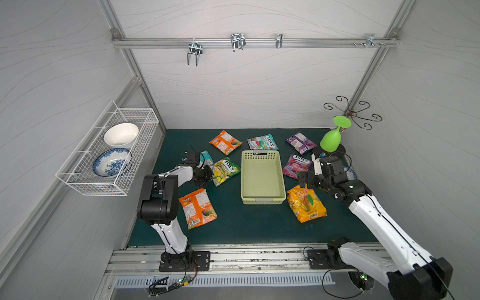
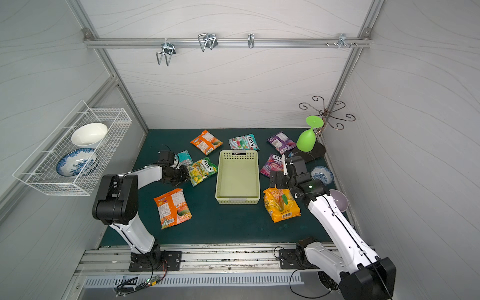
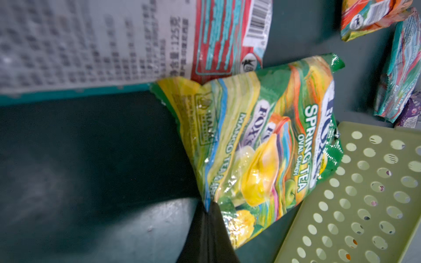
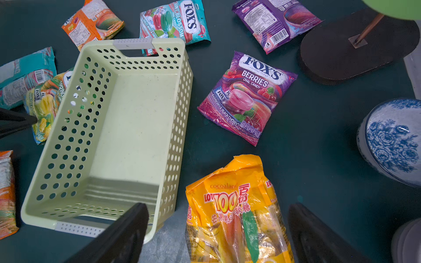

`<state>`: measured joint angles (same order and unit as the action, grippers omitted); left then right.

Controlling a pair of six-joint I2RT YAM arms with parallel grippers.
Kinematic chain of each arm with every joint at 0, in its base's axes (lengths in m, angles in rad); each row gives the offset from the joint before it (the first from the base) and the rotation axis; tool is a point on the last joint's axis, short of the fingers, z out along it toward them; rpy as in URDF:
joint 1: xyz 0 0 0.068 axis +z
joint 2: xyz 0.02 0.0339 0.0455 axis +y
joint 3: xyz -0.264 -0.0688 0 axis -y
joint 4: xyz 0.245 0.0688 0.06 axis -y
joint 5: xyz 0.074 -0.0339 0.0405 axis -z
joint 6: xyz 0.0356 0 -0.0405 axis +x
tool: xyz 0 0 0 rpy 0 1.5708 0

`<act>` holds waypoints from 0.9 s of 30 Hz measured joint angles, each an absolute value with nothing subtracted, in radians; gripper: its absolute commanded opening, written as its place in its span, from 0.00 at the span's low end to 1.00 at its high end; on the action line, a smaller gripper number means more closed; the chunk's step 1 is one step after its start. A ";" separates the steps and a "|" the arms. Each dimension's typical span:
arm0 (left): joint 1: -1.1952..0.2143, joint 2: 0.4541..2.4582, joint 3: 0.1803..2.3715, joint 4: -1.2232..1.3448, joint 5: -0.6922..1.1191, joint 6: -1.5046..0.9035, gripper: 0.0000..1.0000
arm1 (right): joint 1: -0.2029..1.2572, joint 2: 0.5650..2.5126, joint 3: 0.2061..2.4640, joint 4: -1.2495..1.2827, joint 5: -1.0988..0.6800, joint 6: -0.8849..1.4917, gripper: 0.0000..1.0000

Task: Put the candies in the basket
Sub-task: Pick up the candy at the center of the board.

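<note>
Left pincer clamping the edge of the Fox's Spring Tea packet beside the green basket, right pincer hovering wide open over the Lot 100 bag.

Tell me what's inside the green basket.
Nothing: the basket floor shows bare in both top views. Only its near corner is covered, by a right finger, in the wrist view.

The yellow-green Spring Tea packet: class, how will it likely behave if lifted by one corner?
Probably floppy: the yellow-green packet creases where the left hand pinches its edge. Its glossy film may slip. Its lumpy contents would likely sag downward.
</note>
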<state>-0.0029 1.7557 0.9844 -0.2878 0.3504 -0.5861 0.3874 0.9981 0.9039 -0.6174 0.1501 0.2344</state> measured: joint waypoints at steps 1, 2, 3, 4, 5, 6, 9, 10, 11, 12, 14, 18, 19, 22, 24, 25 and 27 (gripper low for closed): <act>-0.001 1.746 0.984 -0.291 0.348 -0.582 0.00 | 0.387 0.997 0.904 -0.617 0.150 0.234 0.99; -0.001 1.734 0.984 -0.295 0.347 -0.577 0.00 | 0.387 0.995 0.904 -0.617 0.150 0.234 0.99; 0.001 1.722 0.984 -0.299 0.345 -0.570 0.00 | 0.387 0.993 0.903 -0.617 0.150 0.234 0.99; 0.001 1.708 0.984 -0.304 0.343 -0.561 0.00 | 0.387 0.990 0.903 -0.617 0.151 0.234 0.99; 0.001 1.693 0.986 -0.314 0.339 -0.550 0.00 | 0.387 0.988 0.903 -0.617 0.154 0.234 0.99; 0.001 1.675 0.987 -0.323 0.336 -0.537 0.00 | 0.387 0.987 0.903 -0.617 0.157 0.234 0.99; 0.001 1.627 1.003 -0.353 0.328 -0.504 0.00 | 0.387 0.986 0.902 -0.617 0.158 0.234 0.99; 0.001 1.618 1.011 -0.359 0.327 -0.495 0.00 | 0.387 0.984 0.902 -0.617 0.158 0.234 0.99; 0.001 1.607 1.025 -0.369 0.326 -0.481 0.00 | 0.387 0.982 0.902 -0.617 0.159 0.234 0.99; 0.000 1.596 1.038 -0.380 0.325 -0.468 0.00 | 0.387 0.980 0.902 -0.617 0.162 0.234 0.99; -0.001 1.571 1.059 -0.397 0.324 -0.444 0.00 | 0.387 0.977 0.902 -0.617 0.170 0.234 0.99; -0.013 1.526 1.088 -0.423 0.321 -0.394 0.00 | 0.387 0.959 0.894 -0.614 0.176 0.234 0.99; -0.016 1.522 1.100 -0.437 0.322 -0.382 0.00 | 0.387 0.955 0.894 -0.615 0.178 0.234 0.99; -0.025 1.511 1.142 -0.475 0.322 -0.343 0.00 | 0.387 0.948 0.894 -0.614 0.187 0.234 0.99; -0.030 1.500 1.166 -0.499 0.323 -0.324 0.00 | 0.387 0.945 0.890 -0.612 0.186 0.234 0.99; -0.032 1.498 1.178 -0.510 0.323 -0.319 0.00 | 0.387 0.944 0.889 -0.612 0.186 0.234 0.99; -0.036 1.497 1.216 -0.545 0.330 -0.308 0.00 | 0.387 0.943 0.888 -0.613 0.191 0.234 0.99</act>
<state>-0.0364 1.4967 1.2156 -0.5446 0.3298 -0.3080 0.3874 0.9432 0.8883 -0.6132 0.1905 0.2340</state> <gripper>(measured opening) 0.046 0.988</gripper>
